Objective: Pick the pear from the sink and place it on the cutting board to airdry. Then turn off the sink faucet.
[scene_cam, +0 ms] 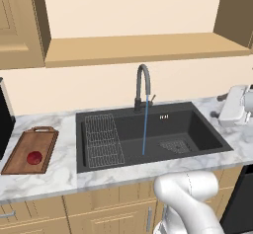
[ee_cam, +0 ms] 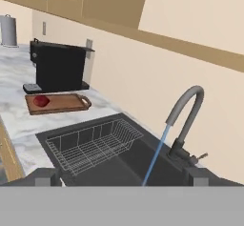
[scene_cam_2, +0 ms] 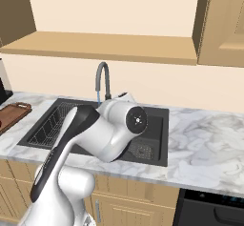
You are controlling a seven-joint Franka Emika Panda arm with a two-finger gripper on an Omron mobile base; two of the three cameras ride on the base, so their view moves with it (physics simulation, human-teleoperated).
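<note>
Across the marble counter (scene_cam: pixel 59 171), the sink (scene_cam: pixel 197 124) makes the best landmark: a wide dark basin with a wire rack (scene_cam: pixel 103 140) on its left half and a square drain grate (scene_cam: pixel 175 146) toward its right. Left of the sink, on the counter, lies the cutting board (scene_cam: pixel 22 154), its handle pointing to the wall, and beyond it in the hand view stands a black appliance (ee_cam: pixel 59 67). Behind the sink's rear rim rises the sink faucet (scene_cam: pixel 142 87), a thin blue stream (scene_cam: pixel 145 127) falling from its spout into the basin, so the water is running. The pear (scene_cam: pixel 34 157) sits on the board, well away from the sink; that half of the job looks done.

The gripper (ee_cam: pixel 121 176) is to the right of the sink, looking across the basin toward the tap. Its fingertips (ee_cam: pixel 45 177) stand far apart with nothing between them.

The small side lever (ee_cam: pixel 201 156) at the faucet's base is what remains. My worry is its size: a slightly misjudged approach could strike the gooseneck or slide past the lever, leaving the water on. A wide swing back over the counter could also brush the board and roll the pear off.
</note>
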